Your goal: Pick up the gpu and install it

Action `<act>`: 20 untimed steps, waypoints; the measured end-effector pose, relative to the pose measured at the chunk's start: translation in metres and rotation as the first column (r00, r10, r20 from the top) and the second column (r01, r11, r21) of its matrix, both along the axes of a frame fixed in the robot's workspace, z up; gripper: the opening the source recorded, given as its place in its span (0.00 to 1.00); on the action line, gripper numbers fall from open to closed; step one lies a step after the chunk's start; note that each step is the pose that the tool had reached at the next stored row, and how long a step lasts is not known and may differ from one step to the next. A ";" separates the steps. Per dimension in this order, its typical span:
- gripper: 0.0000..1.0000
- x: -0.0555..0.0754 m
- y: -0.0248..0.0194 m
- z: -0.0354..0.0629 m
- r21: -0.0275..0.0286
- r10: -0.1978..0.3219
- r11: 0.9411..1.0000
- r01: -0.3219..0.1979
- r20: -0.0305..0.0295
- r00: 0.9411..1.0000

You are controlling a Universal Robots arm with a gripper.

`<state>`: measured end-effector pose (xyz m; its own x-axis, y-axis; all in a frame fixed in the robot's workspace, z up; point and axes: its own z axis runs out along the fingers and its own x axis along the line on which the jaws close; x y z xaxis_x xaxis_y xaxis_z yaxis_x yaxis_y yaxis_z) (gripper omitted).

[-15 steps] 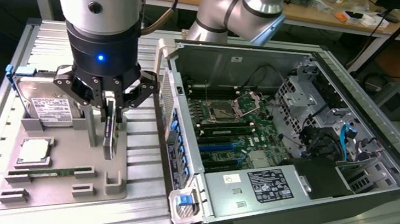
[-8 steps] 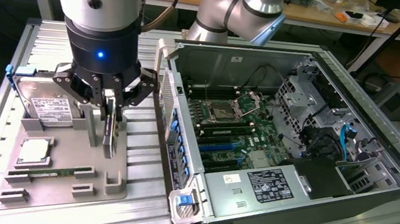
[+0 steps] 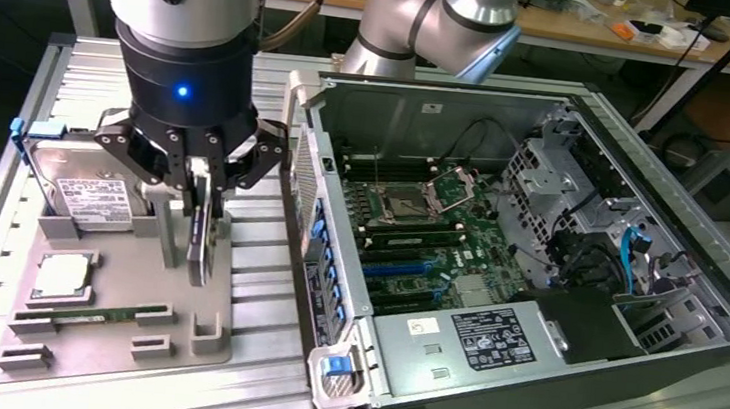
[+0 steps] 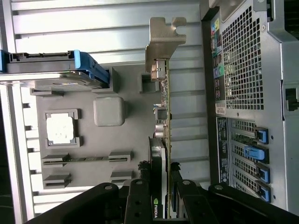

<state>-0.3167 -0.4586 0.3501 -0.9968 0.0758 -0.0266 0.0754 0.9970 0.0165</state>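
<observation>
Jaws gripping upright gpu (image 3: 204, 244), at grey tray (image 3: 131, 267)

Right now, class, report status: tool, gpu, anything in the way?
Tool shut on gpu. Gpu upright on edge, over grey tray, not in the computer case. Hard drive beside it, apart.

The gpu (image 3: 205, 234), a thin dark expansion card, stands upright on its edge, gripped near its upper part between the two fingers of the pincer (image 3: 205, 199). Its lower edge is at the grey holder plate (image 3: 118, 261), beside the open computer case (image 3: 427, 120); whether it touches the plate cannot be told. In the wrist view the gpu (image 4: 164, 112) appears edge-on, with the silver end bracket (image 4: 163, 42) at the far end and the black fan housing (image 4: 156, 154) on one face, next to the pincer (image 4: 160, 170).
</observation>
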 end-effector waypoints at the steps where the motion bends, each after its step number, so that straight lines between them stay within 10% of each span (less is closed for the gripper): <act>1: 0.27 0.000 0.0000 0.0005 0.000 0.000 1.000 0.000 0.000 1.000; 20: 0.27 0.000 0.0000 0.0146 -0.012 0.000 1.000 0.000 0.000 1.000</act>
<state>-0.3167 -0.4586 0.3647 -0.9968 0.0756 -0.0276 0.0755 0.9971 0.0043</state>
